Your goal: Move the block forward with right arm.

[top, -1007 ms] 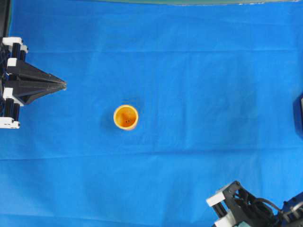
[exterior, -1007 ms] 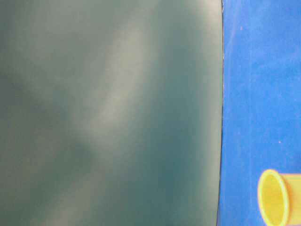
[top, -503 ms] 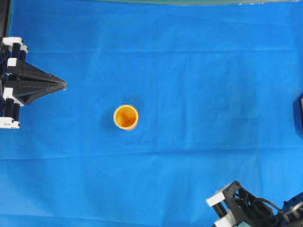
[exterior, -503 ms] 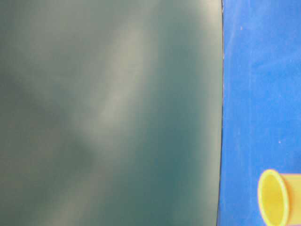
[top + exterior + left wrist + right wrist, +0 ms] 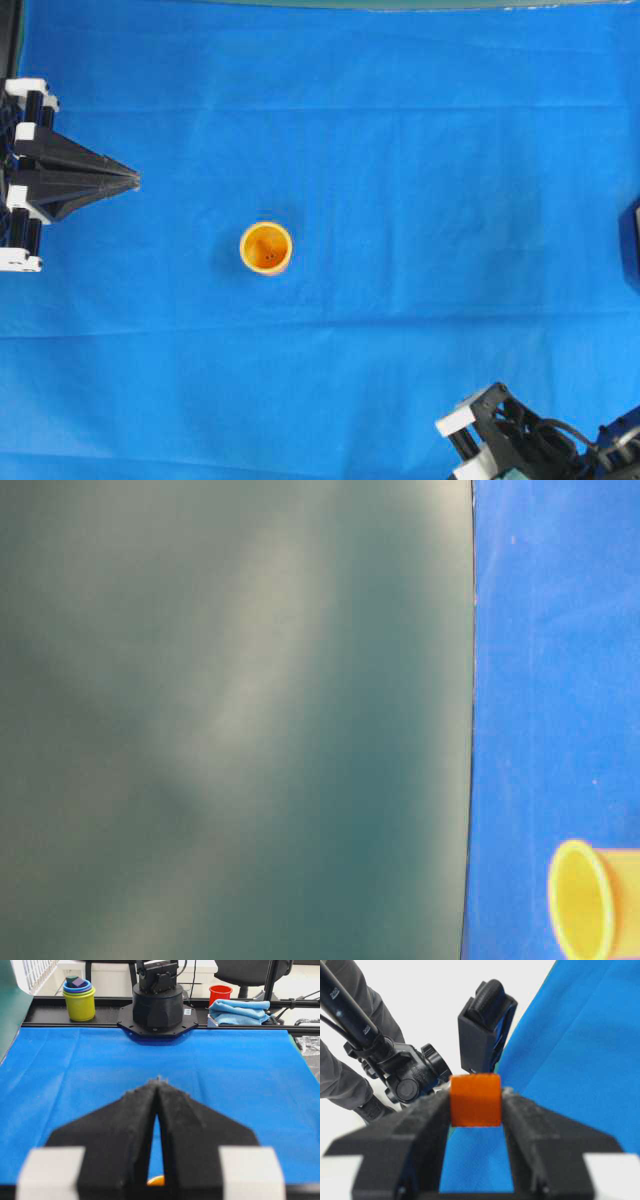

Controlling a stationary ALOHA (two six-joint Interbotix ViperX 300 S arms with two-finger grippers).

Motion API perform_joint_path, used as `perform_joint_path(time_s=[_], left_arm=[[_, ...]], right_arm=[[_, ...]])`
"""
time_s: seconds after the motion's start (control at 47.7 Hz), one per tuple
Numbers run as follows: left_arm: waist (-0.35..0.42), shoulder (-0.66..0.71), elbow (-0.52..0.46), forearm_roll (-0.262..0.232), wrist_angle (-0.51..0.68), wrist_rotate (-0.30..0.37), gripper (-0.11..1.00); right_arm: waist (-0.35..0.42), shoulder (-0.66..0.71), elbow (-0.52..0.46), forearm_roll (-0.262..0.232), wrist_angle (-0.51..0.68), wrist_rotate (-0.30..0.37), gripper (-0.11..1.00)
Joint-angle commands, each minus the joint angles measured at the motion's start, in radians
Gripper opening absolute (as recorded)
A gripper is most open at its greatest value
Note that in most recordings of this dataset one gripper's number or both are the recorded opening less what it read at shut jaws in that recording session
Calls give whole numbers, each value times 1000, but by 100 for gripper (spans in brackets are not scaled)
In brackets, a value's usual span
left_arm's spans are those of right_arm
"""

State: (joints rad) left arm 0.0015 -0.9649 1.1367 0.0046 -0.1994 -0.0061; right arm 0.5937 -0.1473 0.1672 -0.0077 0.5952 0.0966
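Robot lab bench. Blue cloth (image 5: pixel 420 150) over table; black arm base (image 5: pixel 157 1007), stacked cups (image 5: pixel 79 997), office chair (image 5: pixel 250 970) behind.

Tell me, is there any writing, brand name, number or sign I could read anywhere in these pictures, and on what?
The numbers 250 and 200 can be read on the black tube in the right wrist view.
Small white sticker on the black arm base: too small and blurred to read.
Nothing printed shows on the orange block, orange cup or blue cloth.

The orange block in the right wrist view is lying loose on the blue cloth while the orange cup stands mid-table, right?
Not loose: the right wrist view shows the block clamped in the right gripper, above the cloth. The cup does stand mid-table.
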Motion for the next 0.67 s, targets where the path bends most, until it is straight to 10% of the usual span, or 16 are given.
perform_joint_path(time_s=[0.0,0.65], left_arm=[[-2,8,-31,3,-5,-2,1],[-8,9,-31,3,-6,-2,1]], right_arm=[[5,-9,-31,3,-9,2,41],[5,-9,-29,6,-9,2,41]])
